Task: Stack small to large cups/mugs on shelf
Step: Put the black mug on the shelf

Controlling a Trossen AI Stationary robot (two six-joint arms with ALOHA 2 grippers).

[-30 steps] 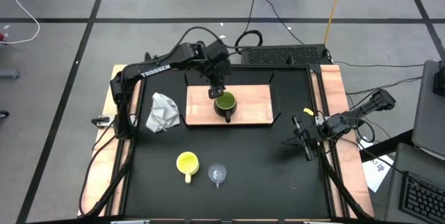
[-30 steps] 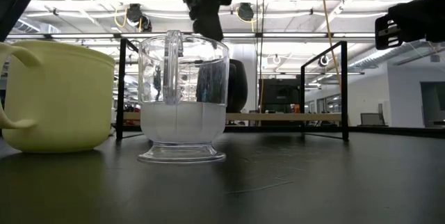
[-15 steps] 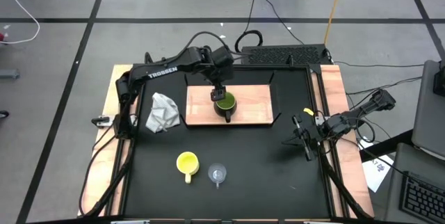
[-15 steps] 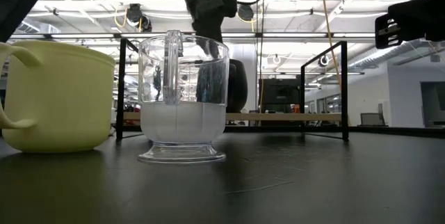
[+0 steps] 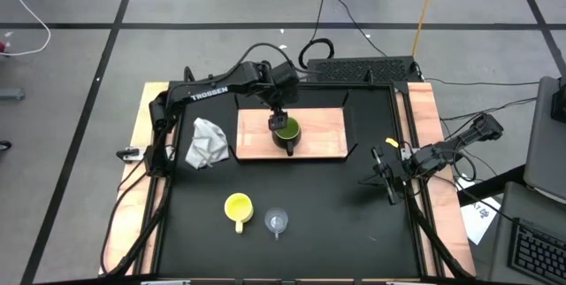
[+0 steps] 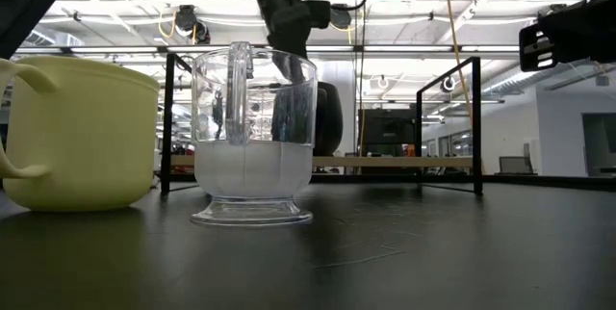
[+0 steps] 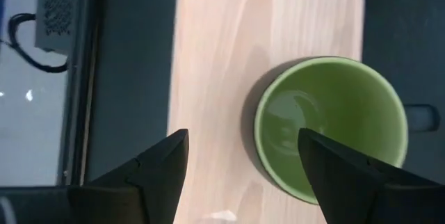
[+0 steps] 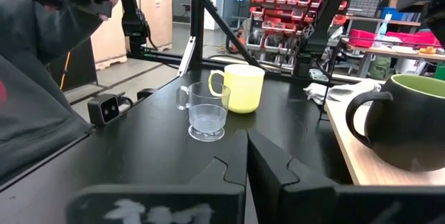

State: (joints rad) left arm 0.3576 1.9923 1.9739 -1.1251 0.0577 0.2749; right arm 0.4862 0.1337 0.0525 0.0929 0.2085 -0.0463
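One upright green mug (image 5: 286, 131), handle frontward

Olive-green mug (image 5: 286, 131) with a dark handle, sitting on the pale wood-grain shelf (image 5: 323, 131). Bright yellow mug (image 5: 237, 206) and clear glass cup (image 5: 278, 222) on the matte black table (image 5: 327, 205), plus a grey-white cloth (image 5: 207, 142).

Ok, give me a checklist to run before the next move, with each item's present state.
1. Green mug upright on the shelf: ok.
2. Left end effector open, mug released: ok.
3. Left end effector clear of the mug rim: cannot tell; it hangs just above.
4. Yellow mug upright, unobstructed on the table: ok.
5. Glass cup upright beside it, apart: ok.
6. Right end effector shut, parked at the table's right edge: ok.
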